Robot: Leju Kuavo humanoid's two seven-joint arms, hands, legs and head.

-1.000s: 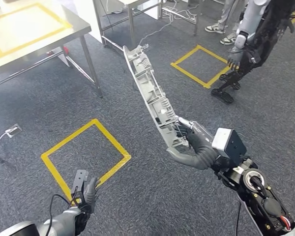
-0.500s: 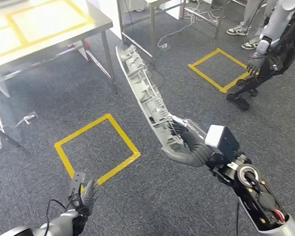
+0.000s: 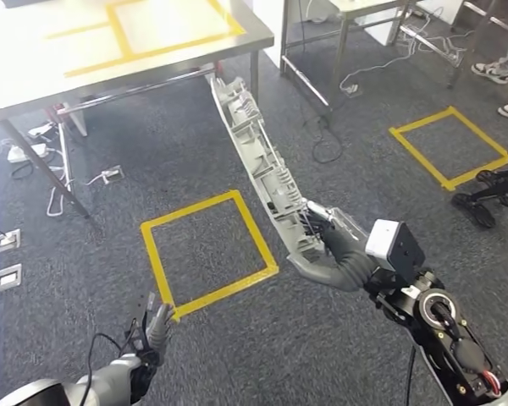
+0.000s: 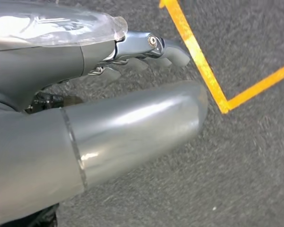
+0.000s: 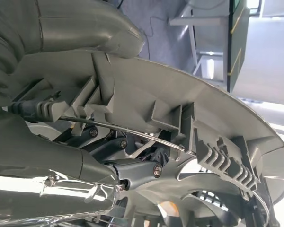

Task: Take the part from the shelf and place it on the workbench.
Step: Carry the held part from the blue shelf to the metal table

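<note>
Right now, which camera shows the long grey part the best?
The head view: it shows the whole part, held by the right hand at one end. The right wrist view shows just a close stretch of its ribbed inside. The left wrist view looks at floor.

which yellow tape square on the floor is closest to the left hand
The yellow square in the middle of the floor: its near corner lies just past the left hand. The other floor square sits far off on the right.
</note>
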